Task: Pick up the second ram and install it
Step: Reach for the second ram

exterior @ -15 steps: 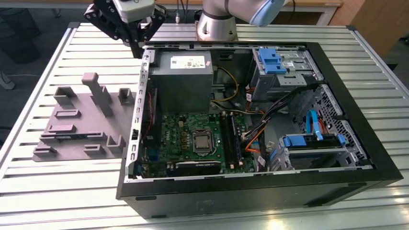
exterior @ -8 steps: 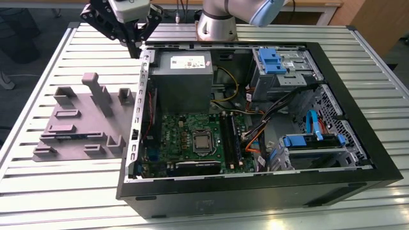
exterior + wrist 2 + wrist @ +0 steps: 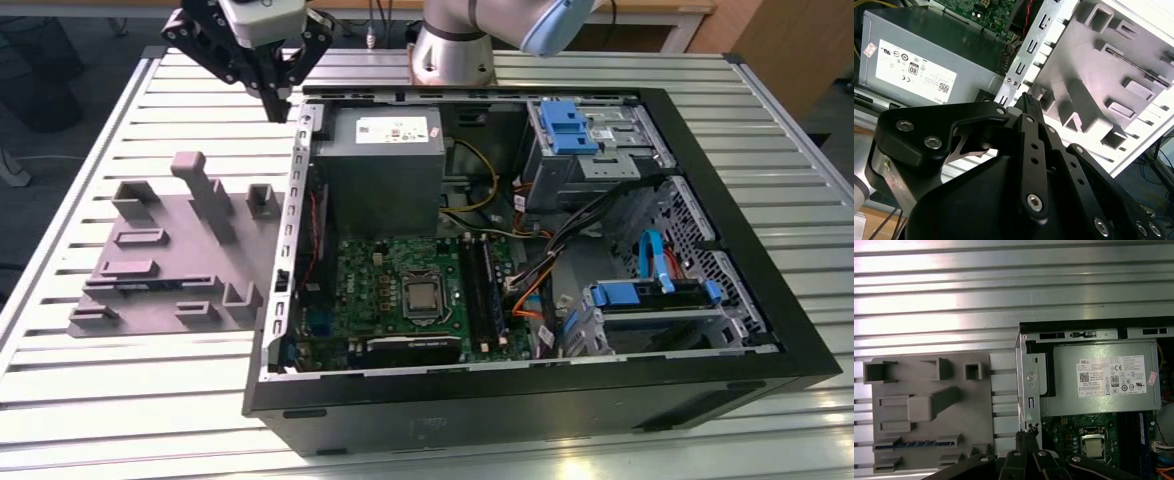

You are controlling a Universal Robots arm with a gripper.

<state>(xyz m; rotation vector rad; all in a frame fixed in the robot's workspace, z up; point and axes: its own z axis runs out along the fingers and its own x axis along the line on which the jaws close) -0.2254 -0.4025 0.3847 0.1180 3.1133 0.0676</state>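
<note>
My gripper (image 3: pixel 278 108) hangs high over the table beside the far corner of the open computer case (image 3: pixel 747 330), on the exterior view's left. Its fingers are pressed together with nothing between them, as both wrist views show at the gripper (image 3: pixel 1028 101) (image 3: pixel 1027 433). The second ram (image 3: pixel 915 443) appears as a thin dark strip with blue marks, standing on edge in a slot of the grey fixture plate (image 3: pixel 167 295). That slot lies well away from the gripper, toward the plate's near end. The long black memory slots (image 3: pixel 481 290) run beside the processor (image 3: pixel 424 296).
The grey power supply (image 3: pixel 380 165) fills the case's far corner, right beside the gripper. The case's metal rear wall (image 3: pixel 1030 385) stands between fixture and motherboard. Tall fixture blocks (image 3: pixel 207 195) rise from the plate. Cables and blue drive brackets (image 3: pixel 567 125) crowd the case's other side.
</note>
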